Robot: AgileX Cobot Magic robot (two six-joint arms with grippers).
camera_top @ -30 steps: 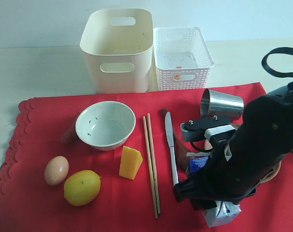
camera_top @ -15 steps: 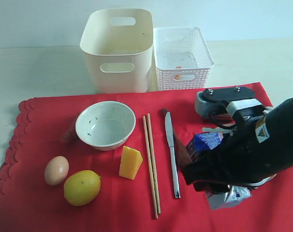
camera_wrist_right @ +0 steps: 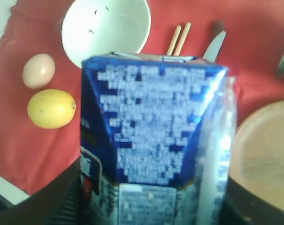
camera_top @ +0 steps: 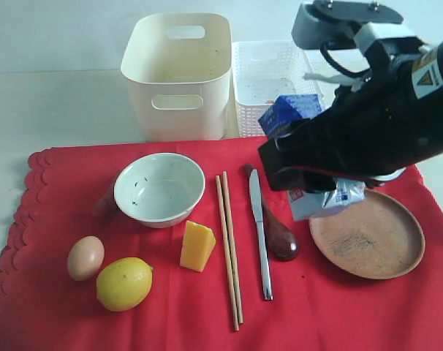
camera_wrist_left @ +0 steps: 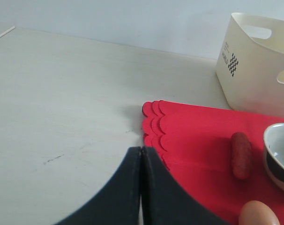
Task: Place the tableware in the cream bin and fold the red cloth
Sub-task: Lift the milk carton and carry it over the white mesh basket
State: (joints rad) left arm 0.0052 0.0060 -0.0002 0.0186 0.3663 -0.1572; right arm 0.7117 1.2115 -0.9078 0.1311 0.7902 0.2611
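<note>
Tableware lies spread over the red cloth [camera_top: 61, 322], all of it outside the cream bin [camera_top: 178, 80]. The pale bowl [camera_top: 159, 189] sits toward the left of the exterior view. To its right come the two chopsticks [camera_top: 229, 248] side by side, then the knife [camera_top: 259, 227], then the dark wooden spoon [camera_top: 276, 230] just beside the knife. The round wooden plate [camera_top: 368, 238] is at the far right. The cream bin stands behind the cloth on the tabletop [camera_top: 61, 110], with a white lattice basket [camera_top: 276, 95] just beside it.

The right tool [camera_top: 309, 164] is up in the air above the spoon and the plate, clamped on a blue-white milk carton [camera_top: 289, 113], and none of the tableware touches it. The carton's lower end hangs over the plate's back-left rim.

The left tool [camera_wrist_left: 141, 187] has its fingers pressed together, holding nothing. It is over the bare tabletop just off the cloth's scalloped edge, well apart from the bowl.

An egg [camera_top: 85, 257], a lemon [camera_top: 124, 284] and a wedge of cheese [camera_top: 197, 246] lie in front of the bowl.
</note>
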